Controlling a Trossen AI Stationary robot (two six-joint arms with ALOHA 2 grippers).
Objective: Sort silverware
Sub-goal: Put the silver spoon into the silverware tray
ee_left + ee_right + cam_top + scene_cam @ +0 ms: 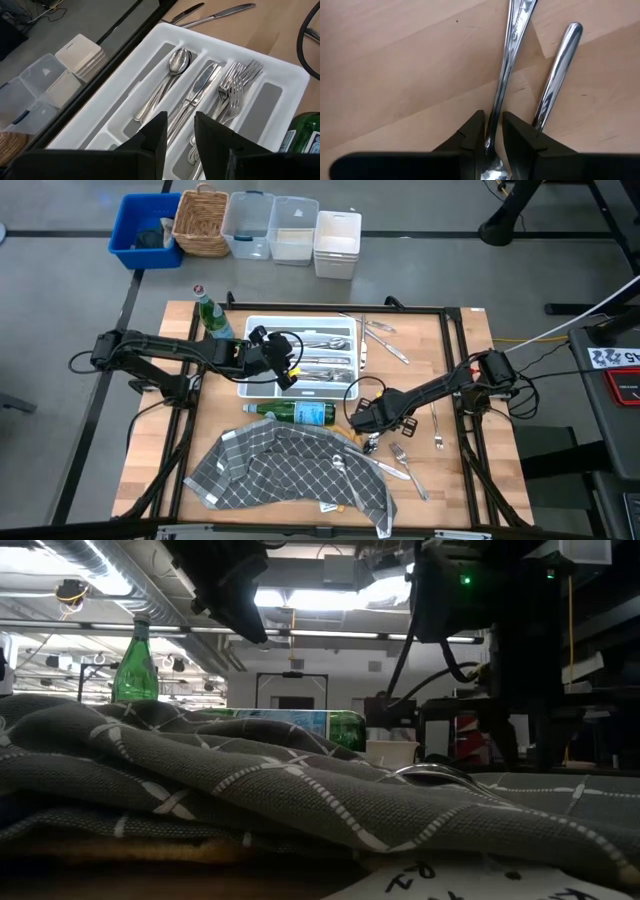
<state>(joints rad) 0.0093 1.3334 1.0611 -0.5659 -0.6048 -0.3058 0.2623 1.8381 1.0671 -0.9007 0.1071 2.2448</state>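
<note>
The silverware is split. Spoons, knives and forks lie in the white tray (pixel 262 388) (pixel 280 70), and loose pieces lie on the wood, such as a fork (pixel 400 452) and knives (pixel 388 340). My left gripper (pixel 287 372) (pixel 181 135) hangs open above the tray's near end with nothing between its fingers. My right gripper (pixel 366 428) (pixel 493 137) points down at the table beside the lying green bottle (pixel 297 413). It is open, one finger on either side of a silver handle (pixel 507 65) that lies on the wood. A second handle (pixel 559 70) lies next to it.
A grey checked cloth (pixel 285 472) (pixel 300 790) covers the near middle, with a spoon (pixel 339 466) on it. One green bottle (pixel 209 314) stands at the tray's far left corner. Bins and a basket (pixel 203 222) sit beyond the far edge. Black rails frame the table.
</note>
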